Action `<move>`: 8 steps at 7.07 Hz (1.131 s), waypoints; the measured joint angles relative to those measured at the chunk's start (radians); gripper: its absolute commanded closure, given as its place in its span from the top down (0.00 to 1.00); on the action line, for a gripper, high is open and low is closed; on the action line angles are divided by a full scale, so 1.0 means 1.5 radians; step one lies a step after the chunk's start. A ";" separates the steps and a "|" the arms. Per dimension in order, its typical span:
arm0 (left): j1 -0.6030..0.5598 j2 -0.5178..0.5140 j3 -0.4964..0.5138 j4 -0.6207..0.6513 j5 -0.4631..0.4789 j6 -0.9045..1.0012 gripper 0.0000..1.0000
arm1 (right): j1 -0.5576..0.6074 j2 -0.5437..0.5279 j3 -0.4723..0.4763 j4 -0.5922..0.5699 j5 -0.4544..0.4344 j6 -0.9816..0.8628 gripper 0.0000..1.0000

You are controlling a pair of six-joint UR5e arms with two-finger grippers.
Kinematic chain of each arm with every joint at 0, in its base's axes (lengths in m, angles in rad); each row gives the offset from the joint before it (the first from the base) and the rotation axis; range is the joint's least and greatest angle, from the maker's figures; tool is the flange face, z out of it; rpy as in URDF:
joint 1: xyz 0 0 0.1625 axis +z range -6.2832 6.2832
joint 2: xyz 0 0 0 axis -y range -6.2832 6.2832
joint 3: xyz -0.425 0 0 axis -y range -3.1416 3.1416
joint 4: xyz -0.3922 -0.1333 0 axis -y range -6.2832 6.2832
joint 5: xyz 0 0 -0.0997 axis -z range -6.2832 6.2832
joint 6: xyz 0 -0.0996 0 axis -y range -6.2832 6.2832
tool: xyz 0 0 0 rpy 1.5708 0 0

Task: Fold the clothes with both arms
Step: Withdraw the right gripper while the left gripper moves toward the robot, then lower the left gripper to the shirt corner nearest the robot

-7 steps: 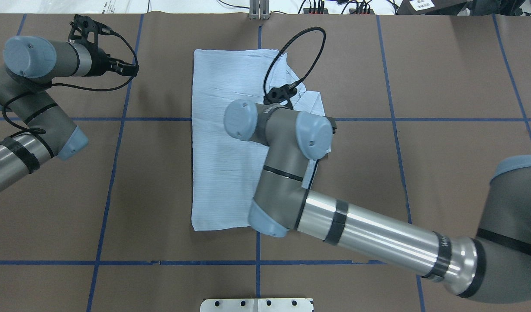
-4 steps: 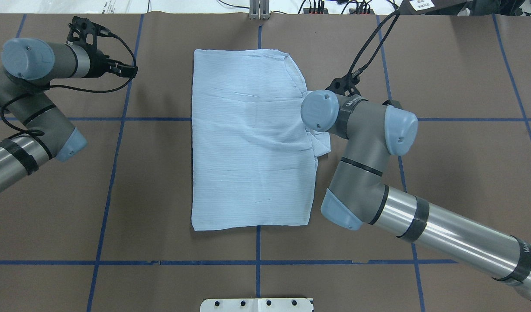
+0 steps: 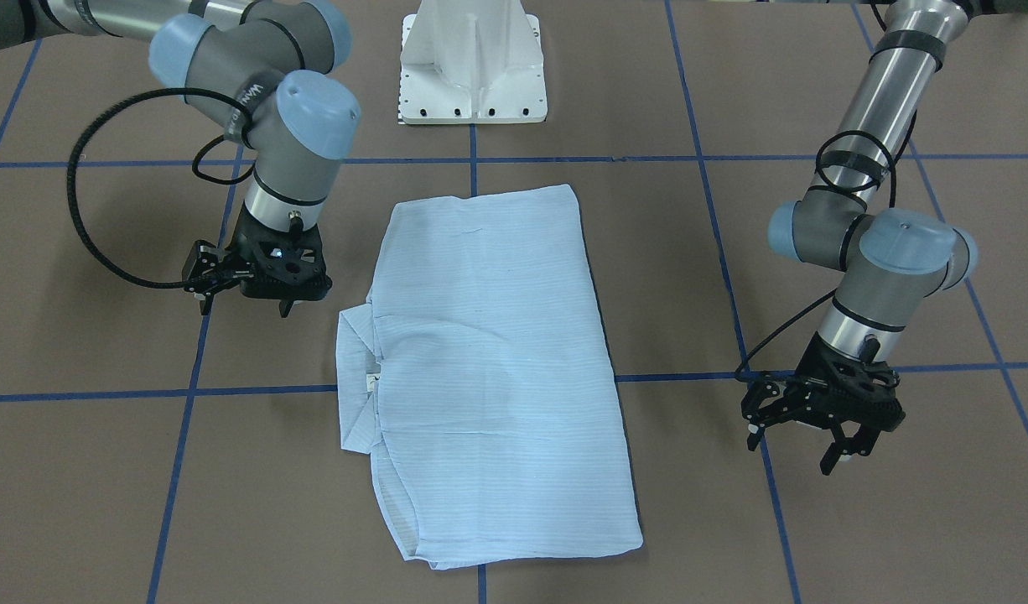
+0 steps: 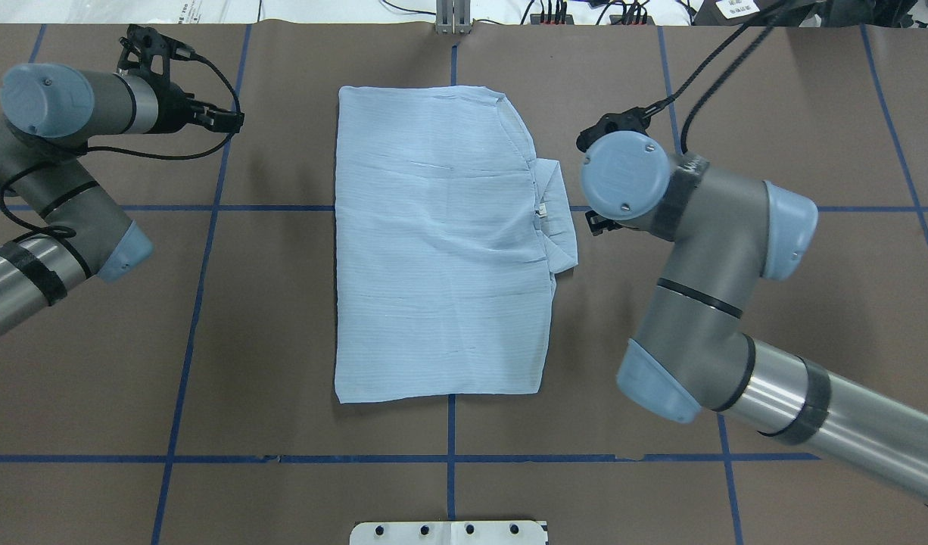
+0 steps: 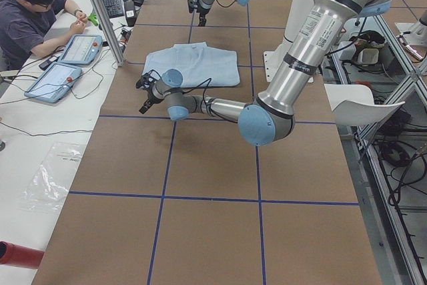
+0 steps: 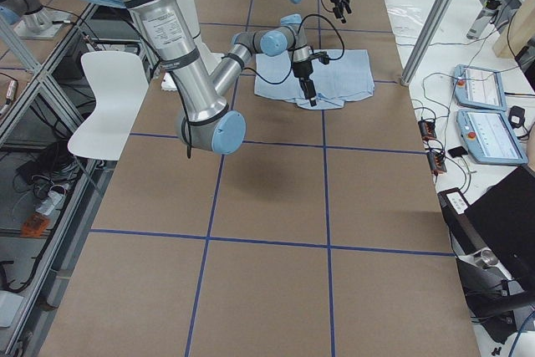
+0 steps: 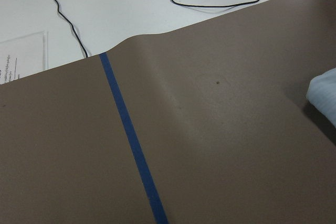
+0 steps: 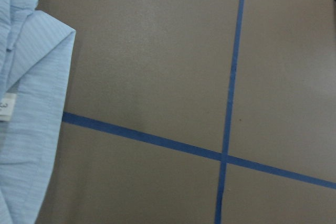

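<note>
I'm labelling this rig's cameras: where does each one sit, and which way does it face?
Front-facing: across the table, steeply down on the shirt; left arm at view's right, right arm opposite.
Overhead: behind the robot, forward and down; both arms.
Exterior left: table's left end, along it; left arm nearest.
Exterior right: table's right end; right arm nearest.
Left wrist: down at bare table, blue tape; no robot parts.
Right wrist: down at shirt collar; no robot parts.
Shared: both wrist views catch the shirt's edge.
</note>
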State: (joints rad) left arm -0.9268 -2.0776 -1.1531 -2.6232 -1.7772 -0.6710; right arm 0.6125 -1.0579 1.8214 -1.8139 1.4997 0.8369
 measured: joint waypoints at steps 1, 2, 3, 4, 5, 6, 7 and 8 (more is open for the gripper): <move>0.001 0.011 -0.029 0.005 -0.014 -0.031 1.00 | 0.000 -0.063 0.026 0.122 0.019 0.036 1.00; 0.010 0.036 -0.078 0.007 -0.038 -0.063 1.00 | -0.002 -0.127 0.040 0.254 0.038 0.082 1.00; 0.029 0.070 -0.151 0.030 -0.052 -0.093 1.00 | -0.006 -0.183 0.045 0.382 0.051 0.138 1.00; 0.057 0.102 -0.252 0.103 -0.057 -0.125 1.00 | -0.013 -0.226 0.047 0.485 0.056 0.191 1.00; 0.094 0.125 -0.376 0.229 -0.058 -0.163 1.00 | -0.019 -0.251 0.048 0.547 0.058 0.230 1.00; 0.137 0.134 -0.482 0.350 -0.056 -0.208 1.00 | -0.023 -0.260 0.051 0.573 0.058 0.251 1.00; 0.185 0.137 -0.549 0.426 -0.047 -0.262 1.00 | -0.025 -0.263 0.056 0.580 0.057 0.262 1.00; 0.236 0.138 -0.573 0.456 -0.013 -0.317 1.00 | -0.025 -0.263 0.059 0.580 0.056 0.266 1.00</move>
State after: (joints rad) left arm -0.5731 -1.8706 -2.0124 -1.9391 -1.7971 -1.1459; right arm 0.5745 -1.4519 1.9097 -0.9446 1.5844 1.2364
